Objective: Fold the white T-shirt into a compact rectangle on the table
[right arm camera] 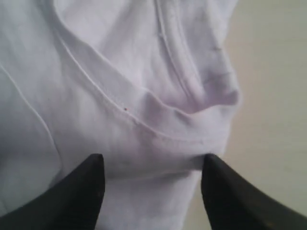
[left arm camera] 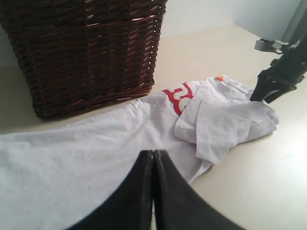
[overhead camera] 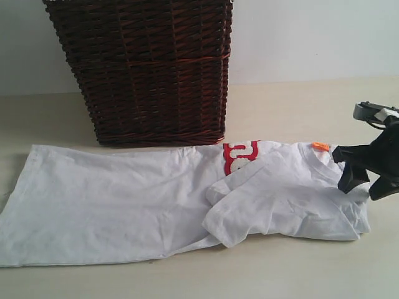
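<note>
– Beige table [overhead camera: 299, 268], what's on it?
– white T-shirt [overhead camera: 124, 199] lying flat before wicker basket [overhead camera: 149, 68], collar end folded over.
– Claws?
– left gripper [left arm camera: 153, 153] pinched closed high up, away from shirt; right gripper [right arm camera: 153, 160] spread wide at the bunched end.

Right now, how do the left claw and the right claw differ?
The left claw is shut, jaws pressed together; the right claw is open, jaws well apart. The left claw is high up, away from the white T-shirt with nothing between its jaws; the right claw straddles a bunched fold at the folded collar end. Both are black, but only the right one is over the shirt.
</note>
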{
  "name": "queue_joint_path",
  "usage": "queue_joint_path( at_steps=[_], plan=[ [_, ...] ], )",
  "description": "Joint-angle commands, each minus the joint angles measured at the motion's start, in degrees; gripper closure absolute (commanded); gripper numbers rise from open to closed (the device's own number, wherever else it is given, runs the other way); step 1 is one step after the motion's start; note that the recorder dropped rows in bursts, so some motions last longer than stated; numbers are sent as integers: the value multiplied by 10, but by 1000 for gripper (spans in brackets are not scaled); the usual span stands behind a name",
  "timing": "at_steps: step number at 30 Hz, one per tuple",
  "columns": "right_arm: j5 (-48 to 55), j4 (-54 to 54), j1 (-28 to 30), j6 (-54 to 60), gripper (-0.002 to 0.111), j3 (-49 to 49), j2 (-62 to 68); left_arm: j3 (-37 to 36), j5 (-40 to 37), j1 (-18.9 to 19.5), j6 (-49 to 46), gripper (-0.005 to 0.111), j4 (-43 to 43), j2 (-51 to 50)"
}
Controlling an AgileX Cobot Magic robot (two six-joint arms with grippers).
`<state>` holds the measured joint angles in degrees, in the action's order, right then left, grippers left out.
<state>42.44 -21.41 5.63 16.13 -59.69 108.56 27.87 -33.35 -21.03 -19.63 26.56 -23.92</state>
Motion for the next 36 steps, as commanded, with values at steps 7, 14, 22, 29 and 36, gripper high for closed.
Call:
queue_joint_path(
  at_steps=[7, 14, 22, 29, 36],
  plan=[
    [2, -114, 4, 99, 50, 0, 55, 5, -15, -3, 3, 107, 15, 3],
    [17, -54, 4, 73, 50, -16, 38, 5, -23, -3, -1, 107, 15, 3],
    [14, 65, 4, -28, 50, -23, -18, 5, -27, -3, -1, 107, 18, 4],
    [-3, -37, 4, 38, 50, -5, 33, 5, -31, -3, -3, 107, 20, 4],
    [-1, -169, 4, 163, 50, -5, 85, 5, -34, -3, -10, 107, 25, 4]
  ],
)
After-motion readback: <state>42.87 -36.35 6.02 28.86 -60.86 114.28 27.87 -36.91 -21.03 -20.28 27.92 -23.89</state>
